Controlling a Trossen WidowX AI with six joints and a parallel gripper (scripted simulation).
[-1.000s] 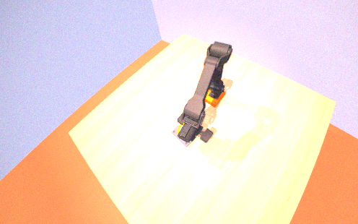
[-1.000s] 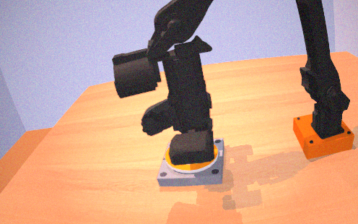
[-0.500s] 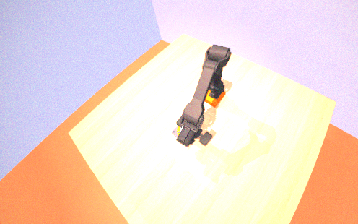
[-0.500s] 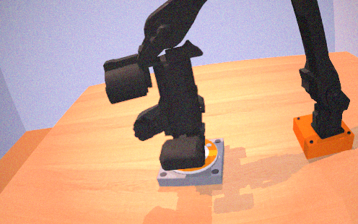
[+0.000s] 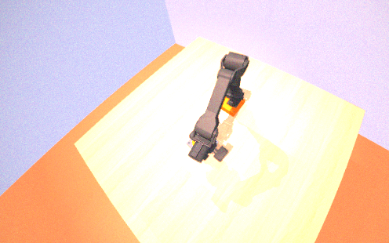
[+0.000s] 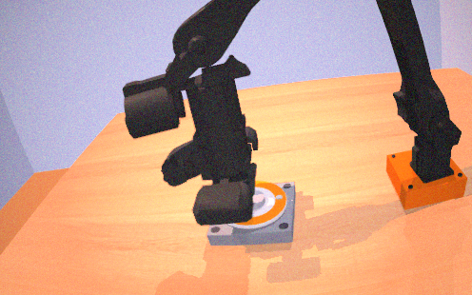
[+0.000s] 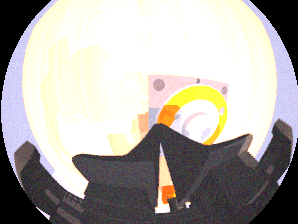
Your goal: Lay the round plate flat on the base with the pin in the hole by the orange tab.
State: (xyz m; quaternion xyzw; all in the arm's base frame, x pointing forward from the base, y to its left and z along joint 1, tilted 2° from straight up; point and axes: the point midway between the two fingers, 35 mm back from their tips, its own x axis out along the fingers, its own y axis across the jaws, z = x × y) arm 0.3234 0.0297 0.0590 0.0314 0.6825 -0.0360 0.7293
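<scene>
- Top view: the dark grey six-joint arm (image 5: 215, 105) reaches from its orange mounting block (image 5: 234, 106) out over the pale wood counter (image 5: 157, 157). The black parallel-jaw gripper (image 5: 198, 154) hangs at the near end. It covers most of the fixture from up here, so only a sliver of the base and plate can be made out in this view.
- Exterior view: here is the grey square base with a screw at each corner (image 6: 266, 231), sitting on the counter (image 6: 119, 228) well apart from the arm's orange mounting block (image 6: 423, 183).
- On that base lies the round plate with the orange ring and white centre (image 6: 271, 206), with the pale post (image 6: 261, 196) at its middle.
- The gripper (image 6: 224, 202) is right down over the left part of the plate and hides that side. Contact can't be called for certain from here.
- The right part of the plate's ring is in sight; the orange tab and the hole beside it are hidden behind the gripper.
- Wrist view: looking down past the jaws, they are clenched tight together with only a thin seam between them and nothing gripped.
- Just beyond the tips sits the base (image 7: 160, 92), with the plate (image 7: 202, 106) on it, yellow-orange in this light, and the post (image 7: 197, 123) pale in the centre.
- A small orange patch (image 7: 166, 115) shows at the plate's left edge, just by the tips; whether it is the tab is hard to tell.
- The small pin is too small to make out.
</scene>
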